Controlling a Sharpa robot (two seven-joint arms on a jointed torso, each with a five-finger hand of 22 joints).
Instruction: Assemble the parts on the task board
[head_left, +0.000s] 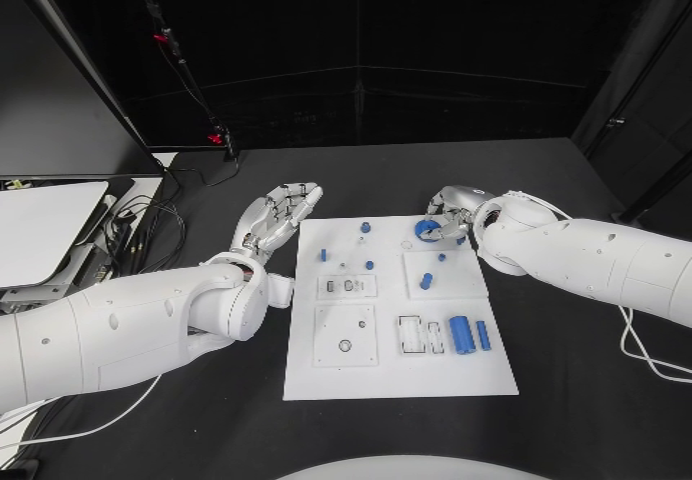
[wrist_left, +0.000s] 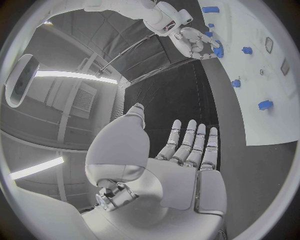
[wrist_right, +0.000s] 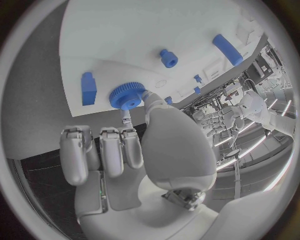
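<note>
Nearest the robot, at the board's 5 o'clock corner, the blue cylinder lies flat beside a thinner blue bar, both with long axes running 12-to-6. Task board is the white plate mid-table; recessed cut-outs sit at its centre-left. Mid-board, a short blue peg stands or lies near the middle right, and small blue pegs are scattered toward 11 o'clock.

Left hand hangs off the board's 10 o'clock edge, fingers stretched flat and side by side, palm bare, touching nothing; left wrist view confirms it over bare black table.

Far end, 1 o'clock corner: right hand pinches the blue gear between thumb and a fingertip, remaining fingers curled alongside. Gear is at or just above the board surface; contact unclear. Its disc face looks roughly parallel to the board, so its axis would be about vertical. No long axis to speak of, it's round.

Handling guess: gear looks like rigid, light plastic; the knurled rim gives decent grip, so hold by the rim on opposite sides and keep it level for seating. Cylinder likely rolls if nudged; take it across the middle, fingers square to its axis.
</note>
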